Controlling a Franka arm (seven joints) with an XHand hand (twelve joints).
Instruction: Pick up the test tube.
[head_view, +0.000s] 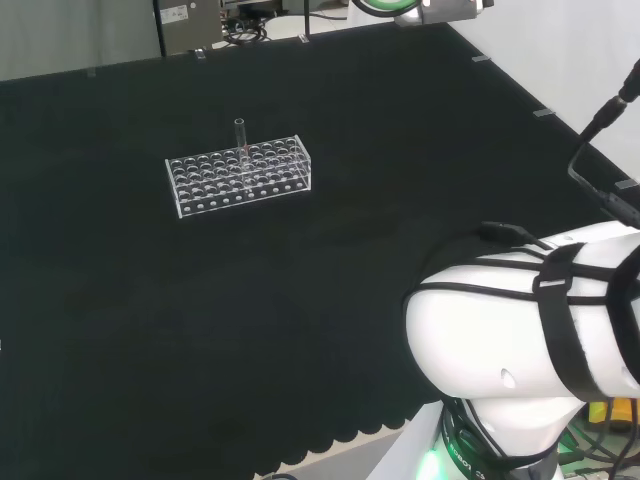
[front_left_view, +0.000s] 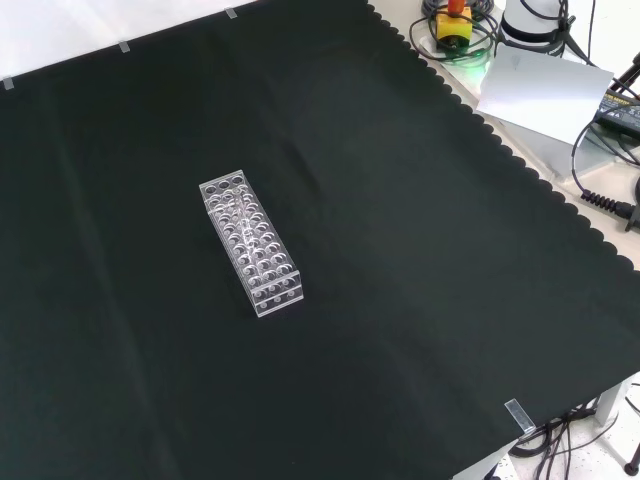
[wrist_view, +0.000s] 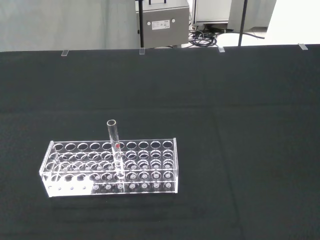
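Observation:
A clear test tube (head_view: 240, 135) stands upright in a clear plastic rack (head_view: 240, 176) with many holes, left of centre on the black cloth in the head view. The wrist view shows the same tube (wrist_view: 115, 145) rising from the rack (wrist_view: 110, 167), with a small red mark on its side. In the front view the rack (front_left_view: 251, 242) lies lengthwise near the middle of the cloth, and the tube is hard to make out there. The arm's white link (head_view: 530, 340) stands at the lower right of the head view, well away from the rack.
Grey equipment and cables (wrist_view: 165, 22) stand beyond the cloth's far edge. Cables and a yellow and red button box (front_left_view: 455, 25) lie off the cloth at the front view's top right. The cloth's scalloped edge (front_left_view: 530, 175) runs beside them.

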